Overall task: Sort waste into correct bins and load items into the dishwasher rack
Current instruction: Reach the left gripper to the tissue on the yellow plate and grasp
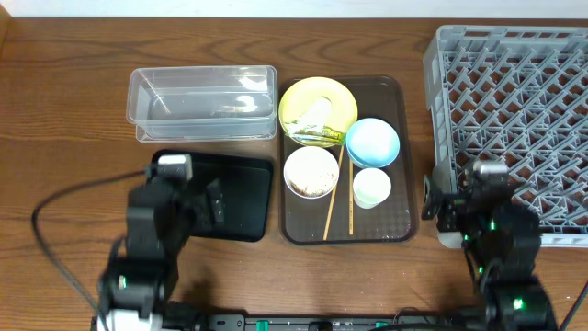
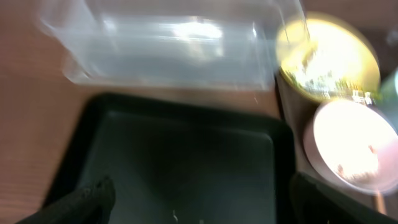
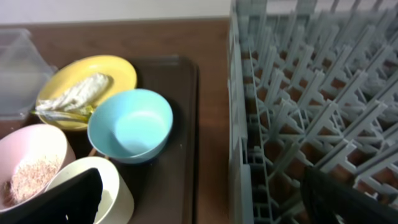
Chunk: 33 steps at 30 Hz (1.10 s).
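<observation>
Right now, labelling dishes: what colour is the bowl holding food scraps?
Pinkish-white bowl; right wrist view.

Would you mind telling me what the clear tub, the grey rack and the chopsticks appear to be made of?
The clear tub looks like glossy transparent plastic: the table shows through it. The grey rack seems moulded matte plastic, judging by its uniform lattice. The chopsticks look like pale tan wood, possibly bamboo.

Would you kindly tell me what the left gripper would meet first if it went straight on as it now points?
Most likely the clear tub, beyond the black tray, which fills the wrist view just ahead of the left gripper. The blur leaves depth uncertain.
</observation>
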Tool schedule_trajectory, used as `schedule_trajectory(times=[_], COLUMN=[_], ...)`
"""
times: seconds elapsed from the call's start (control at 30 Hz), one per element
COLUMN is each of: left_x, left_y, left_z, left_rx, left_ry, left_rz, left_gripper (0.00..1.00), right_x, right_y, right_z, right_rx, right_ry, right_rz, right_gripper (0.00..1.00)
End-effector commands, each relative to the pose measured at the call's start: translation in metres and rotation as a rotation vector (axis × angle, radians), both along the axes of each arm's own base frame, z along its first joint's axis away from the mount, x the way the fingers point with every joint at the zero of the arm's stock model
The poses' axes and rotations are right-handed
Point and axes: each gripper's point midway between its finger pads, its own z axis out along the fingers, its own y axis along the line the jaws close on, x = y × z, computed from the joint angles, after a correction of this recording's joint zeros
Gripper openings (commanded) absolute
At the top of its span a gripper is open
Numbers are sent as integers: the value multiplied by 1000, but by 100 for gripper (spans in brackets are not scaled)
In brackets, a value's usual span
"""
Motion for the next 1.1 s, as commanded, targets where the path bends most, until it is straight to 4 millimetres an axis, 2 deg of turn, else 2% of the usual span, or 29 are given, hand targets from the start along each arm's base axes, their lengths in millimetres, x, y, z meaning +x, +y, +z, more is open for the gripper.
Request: schedule_trajectory(times=[0.0, 0.13, 0.27, 0.4, 0.63, 0.77, 0.87, 0.97, 1.07], left_x=[10, 11, 20, 34, 80, 112, 137, 160, 174], left_y=[-13, -13, -14, -21, -48, -70, -96, -123, -148], left_z=[4, 4, 9, 17, 43, 52, 56, 51, 41], left_rx=[-46, -28, -36, -67, -43, -8, 36, 84, 101], left_ry=[142, 331, 394, 333, 166, 121, 57, -13, -52], left_rz=[-43, -40, -26, -46, -188, -272, -365, -396, -426], left_gripper=[92, 92, 91, 92, 91, 91, 90, 91, 91], right_x=[13, 22, 30, 32, 32, 32, 32, 32, 32], right_y=[2, 3, 6, 6, 6, 6, 6, 6, 6], right_z=[10, 8, 6, 8, 8, 7, 7, 7, 7], right_rx=[0, -10, -7, -7, -6, -6, -6, -7, -7], right_ry=[87, 217, 279, 274, 274, 275, 275, 275, 275], right_rz=[-2, -1, 7, 7, 7, 7, 7, 7, 7], right_gripper=[99, 99, 99, 99, 99, 99, 99, 99, 99])
